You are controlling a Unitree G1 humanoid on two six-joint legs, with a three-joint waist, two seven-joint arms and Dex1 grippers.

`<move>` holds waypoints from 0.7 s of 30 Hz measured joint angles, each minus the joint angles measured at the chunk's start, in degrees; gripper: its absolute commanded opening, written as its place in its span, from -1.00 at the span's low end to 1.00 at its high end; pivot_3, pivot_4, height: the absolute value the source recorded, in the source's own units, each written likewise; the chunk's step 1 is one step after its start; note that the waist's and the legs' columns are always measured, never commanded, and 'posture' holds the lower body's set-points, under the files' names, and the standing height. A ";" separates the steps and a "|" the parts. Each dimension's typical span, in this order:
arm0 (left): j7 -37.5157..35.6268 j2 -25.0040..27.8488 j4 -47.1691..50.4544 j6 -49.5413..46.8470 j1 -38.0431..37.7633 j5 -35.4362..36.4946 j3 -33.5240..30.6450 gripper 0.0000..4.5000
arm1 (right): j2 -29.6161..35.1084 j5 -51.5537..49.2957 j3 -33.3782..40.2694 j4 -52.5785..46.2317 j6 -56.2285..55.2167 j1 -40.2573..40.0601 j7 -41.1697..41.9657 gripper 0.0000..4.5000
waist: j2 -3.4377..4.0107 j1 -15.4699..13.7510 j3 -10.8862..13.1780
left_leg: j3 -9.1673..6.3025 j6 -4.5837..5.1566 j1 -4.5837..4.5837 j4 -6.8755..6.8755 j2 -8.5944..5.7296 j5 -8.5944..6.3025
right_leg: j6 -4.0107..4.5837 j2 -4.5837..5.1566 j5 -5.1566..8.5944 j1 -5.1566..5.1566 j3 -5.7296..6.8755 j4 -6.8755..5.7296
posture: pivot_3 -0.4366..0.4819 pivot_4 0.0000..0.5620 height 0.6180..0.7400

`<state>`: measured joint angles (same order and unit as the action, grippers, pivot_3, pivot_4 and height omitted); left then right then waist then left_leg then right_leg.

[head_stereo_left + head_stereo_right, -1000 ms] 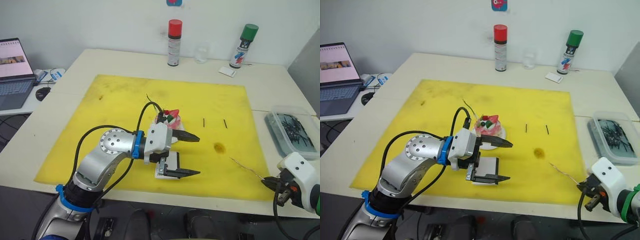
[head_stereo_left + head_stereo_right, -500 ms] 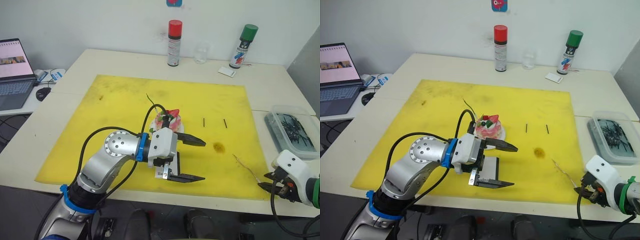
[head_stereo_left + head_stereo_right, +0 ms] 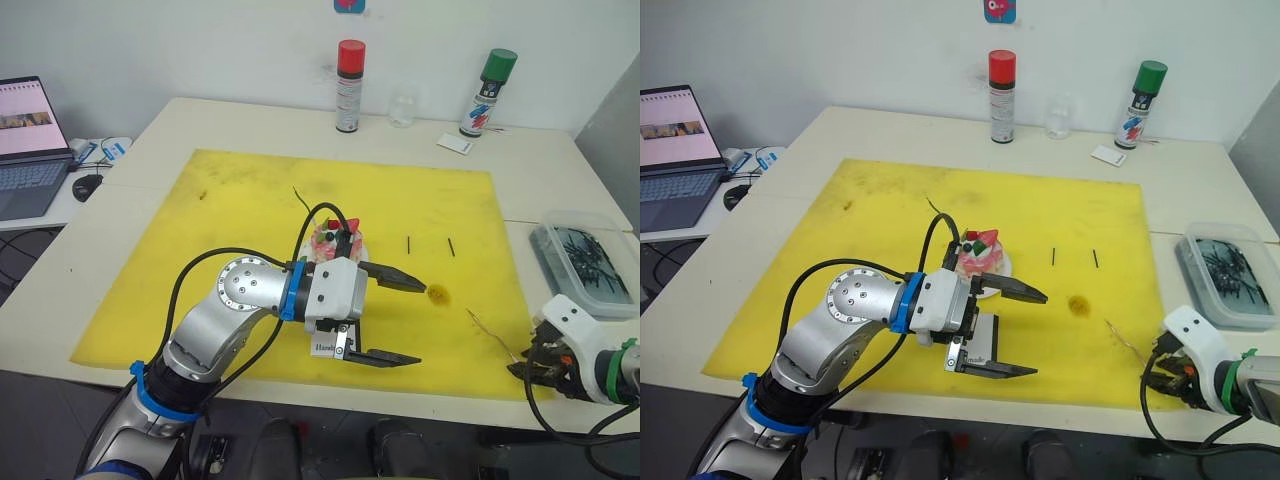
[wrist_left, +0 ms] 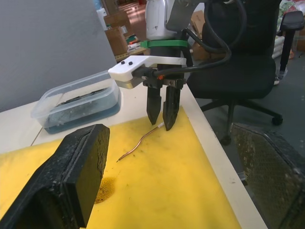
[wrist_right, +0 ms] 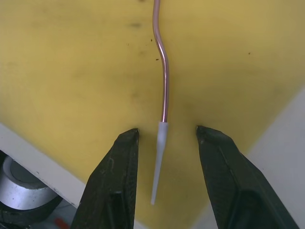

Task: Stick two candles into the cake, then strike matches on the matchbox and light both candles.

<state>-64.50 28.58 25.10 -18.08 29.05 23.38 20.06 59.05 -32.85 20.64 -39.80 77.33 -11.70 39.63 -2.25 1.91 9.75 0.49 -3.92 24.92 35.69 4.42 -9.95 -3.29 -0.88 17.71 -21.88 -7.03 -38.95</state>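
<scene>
Near the yellow mat's (image 3: 250, 200) right front corner: pale pink candle (image 5: 163, 81), flat on the mat, long axis in line with right gripper (image 5: 164, 138); white tip between its parted fingers, untouched. Left gripper (image 3: 400, 320), jaws wide, empty, hovers by cake (image 3: 338, 240), farther off.

Silver arm, blue ring, black fingers (image 3: 388, 357)
</scene>
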 measured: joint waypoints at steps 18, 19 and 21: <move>5.88 1.50 1.68 -8.13 -6.46 6.98 -7.03 1.00 | -19.16 -9.63 -0.28 2.03 -1.23 22.30 -1.80 -0.99 | 0.04 1.72 0.11 | -0.03 0.01 0.00 -0.08 0.09 0.00 | -0.08 -0.08 -0.05 -0.07 0.02 -0.05 | -0.05 -0.47 1.00; 8.91 1.53 3.44 -11.52 -8.62 9.95 -10.02 1.00 | -24.89 -9.75 -0.75 2.86 -4.80 26.24 -3.74 -0.99 | 0.00 2.12 0.13 | -0.04 0.00 0.00 -0.13 0.12 0.00 | -0.24 -0.11 -0.14 -0.10 0.02 -0.06 | -0.05 -0.47 1.00; 14.58 1.67 6.92 -16.98 -12.60 13.98 -14.36 1.00 | -32.16 -8.47 -3.70 4.40 -12.90 31.52 -6.06 -0.99 | 0.17 2.72 0.23 | -0.08 0.00 0.01 -0.21 0.09 0.00 | -0.32 -0.09 -0.18 -0.13 0.05 -0.07 | -0.05 -0.47 1.00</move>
<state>-49.93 30.25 32.02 -35.06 16.45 37.36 5.70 26.90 -41.33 16.93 -35.40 64.43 19.82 33.57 -2.08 4.62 9.98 0.41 -3.91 24.93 35.48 4.51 -9.95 -3.61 -0.97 17.53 -22.00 -6.98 -39.02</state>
